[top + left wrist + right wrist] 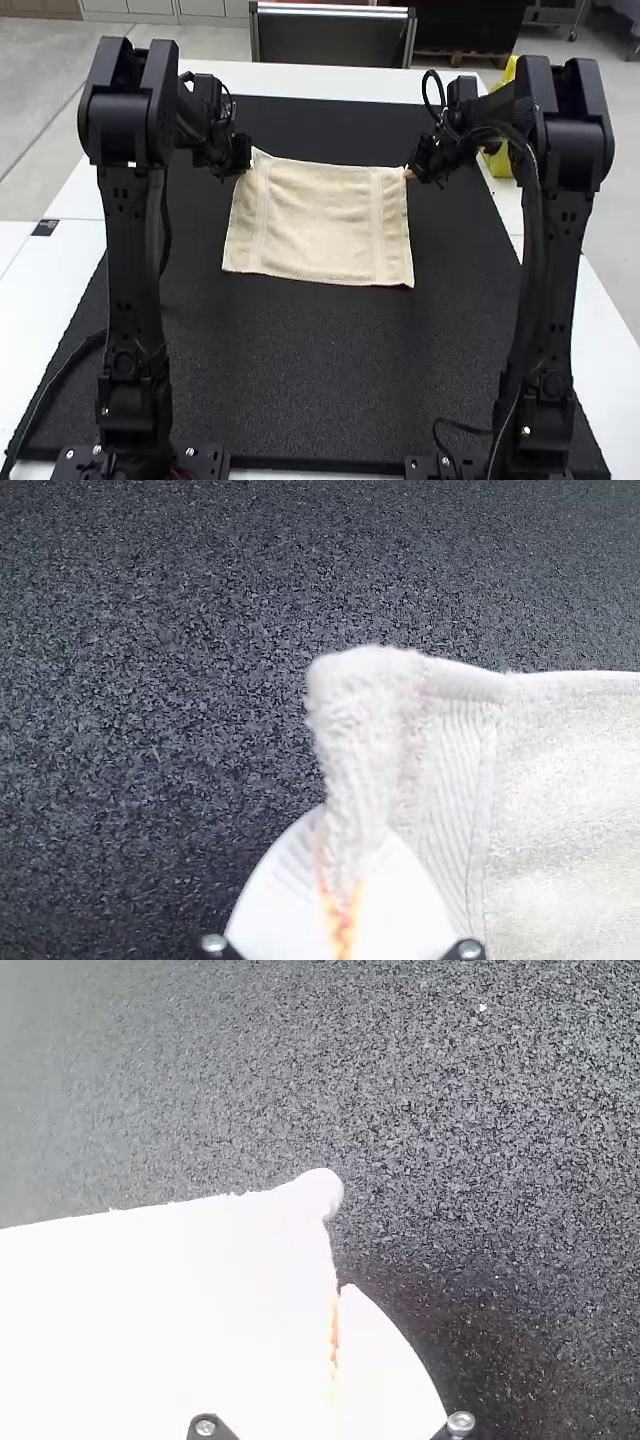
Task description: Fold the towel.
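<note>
In the high view my left gripper [243, 168] is at the far left corner of the beige towel [318, 222], and my right gripper [412, 174] is at its far right corner. The towel lies spread in a single rectangle, its near edge toward the arms. The left wrist view has the left gripper [342, 880] shut on a corner of the towel [560, 780], which bunches between the white fingers. From the right wrist, the right gripper [334, 1345] is shut on the other corner of the towel [160, 1310], whose cloth hides one finger.
A black mat [300, 380] covers most of the white table [330, 80]. Something yellow [502, 160] stands at the right edge, behind the right arm. Cables run along both arms and onto the mat near their bases.
</note>
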`<state>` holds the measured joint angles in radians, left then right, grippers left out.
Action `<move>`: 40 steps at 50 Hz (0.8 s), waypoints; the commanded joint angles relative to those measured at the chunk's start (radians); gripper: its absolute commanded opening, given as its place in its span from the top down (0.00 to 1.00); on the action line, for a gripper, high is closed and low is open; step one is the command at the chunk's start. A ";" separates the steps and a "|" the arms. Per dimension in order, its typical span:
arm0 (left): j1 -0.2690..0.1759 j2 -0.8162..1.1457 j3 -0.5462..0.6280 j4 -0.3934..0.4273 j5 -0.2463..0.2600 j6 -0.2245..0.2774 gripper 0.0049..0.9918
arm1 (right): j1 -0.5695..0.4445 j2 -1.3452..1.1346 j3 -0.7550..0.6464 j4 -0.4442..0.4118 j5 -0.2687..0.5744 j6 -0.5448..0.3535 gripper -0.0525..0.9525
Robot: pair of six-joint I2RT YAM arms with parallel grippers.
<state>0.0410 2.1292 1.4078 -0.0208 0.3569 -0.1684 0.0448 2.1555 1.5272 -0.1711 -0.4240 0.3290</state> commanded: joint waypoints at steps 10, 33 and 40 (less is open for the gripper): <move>0.013 -0.123 -0.006 -0.007 0.011 0.012 0.98 | -0.025 -0.114 0.004 -0.015 -0.027 -0.001 0.97; 0.014 -0.207 -0.081 -0.013 0.011 0.012 0.98 | -0.031 -0.189 -0.032 -0.028 -0.036 0.007 0.97; 0.014 -0.230 -0.104 -0.018 0.010 0.012 0.98 | -0.036 -0.221 -0.078 -0.028 -0.038 0.007 0.97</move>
<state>0.0414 1.9606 1.3071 -0.0433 0.3634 -0.1684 0.0387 2.0125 1.4696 -0.2024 -0.4492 0.3294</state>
